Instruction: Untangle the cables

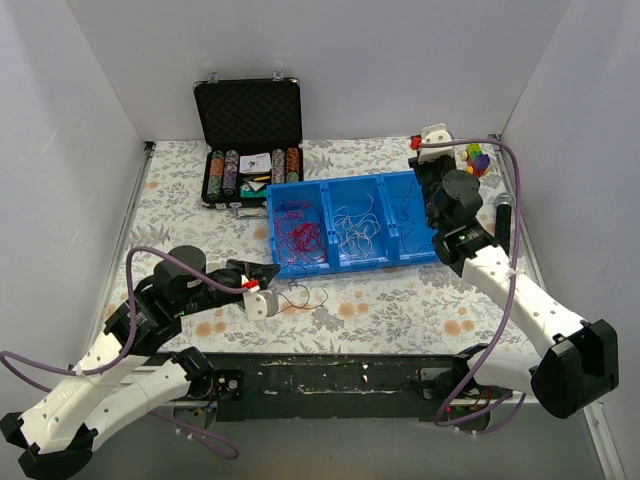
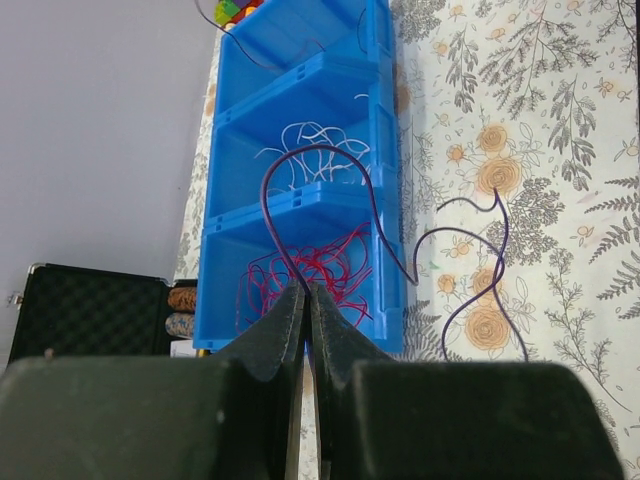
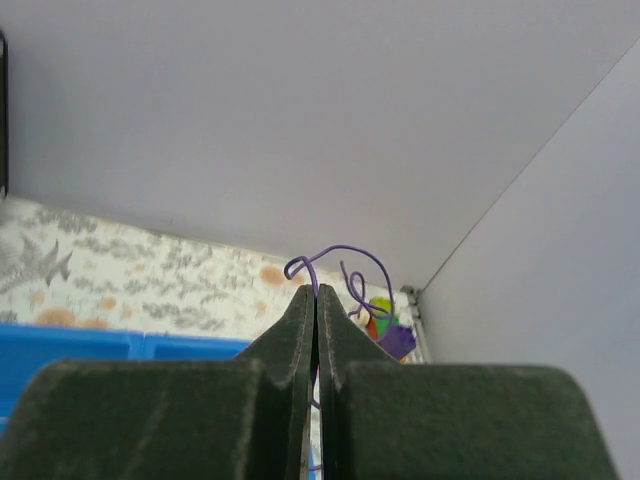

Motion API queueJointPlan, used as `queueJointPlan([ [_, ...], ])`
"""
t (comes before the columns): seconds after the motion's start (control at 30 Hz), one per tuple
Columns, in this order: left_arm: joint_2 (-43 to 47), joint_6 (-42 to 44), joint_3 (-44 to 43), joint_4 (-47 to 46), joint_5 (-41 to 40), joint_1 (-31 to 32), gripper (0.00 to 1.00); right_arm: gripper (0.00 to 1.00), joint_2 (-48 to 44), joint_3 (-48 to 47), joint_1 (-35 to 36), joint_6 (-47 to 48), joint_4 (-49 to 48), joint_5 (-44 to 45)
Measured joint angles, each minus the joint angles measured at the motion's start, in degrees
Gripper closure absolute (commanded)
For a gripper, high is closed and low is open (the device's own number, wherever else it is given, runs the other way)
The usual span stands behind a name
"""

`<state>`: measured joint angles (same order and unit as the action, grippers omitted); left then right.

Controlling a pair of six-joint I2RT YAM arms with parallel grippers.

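Note:
A blue three-part tray [image 1: 268, 215] holds red cables [image 1: 300, 235] on the left, white cables [image 1: 355, 228] in the middle and a few dark strands [image 1: 405, 212] on the right. My left gripper [image 1: 280, 272] is at the tray's near left corner, shut on a purple cable [image 2: 320, 148] that arches over the tray wall [image 2: 385, 150] and trails onto the table [image 1: 295, 297]. Red cables [image 2: 310, 275] lie just beyond its tips [image 2: 306, 290]. My right gripper [image 1: 420, 165] is raised over the tray's far right end, shut [image 3: 316, 290] on a curled purple cable [image 3: 345, 250].
An open black case [image 1: 248, 130] with poker chips stands behind the tray's left end and also shows in the left wrist view [image 2: 90, 305]. Colourful toy blocks [image 1: 477, 158] sit in the back right corner and show in the right wrist view [image 3: 385, 325]. White walls enclose three sides.

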<state>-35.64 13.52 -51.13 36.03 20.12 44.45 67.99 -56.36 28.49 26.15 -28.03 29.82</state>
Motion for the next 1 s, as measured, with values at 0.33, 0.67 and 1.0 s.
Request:
queueJointPlan([
  [0.33,-0.1,1.0,-0.9,-0.4,-0.3,-0.1,1.0,0.99,-2.0,8.5,0.0,-10.9,9.1,-2.6],
  [0.67,0.2,1.6,-1.1,-0.4,-0.3,-0.5,1.0,0.99,2.6,6.8,0.0,-22.7,20.6,-8.1],
  [1.0,0.2,1.8,-2.1,-0.2,-0.1,-0.5,1.0,0.27,7.7,4.8,0.0,-29.5,29.1,-7.9],
])
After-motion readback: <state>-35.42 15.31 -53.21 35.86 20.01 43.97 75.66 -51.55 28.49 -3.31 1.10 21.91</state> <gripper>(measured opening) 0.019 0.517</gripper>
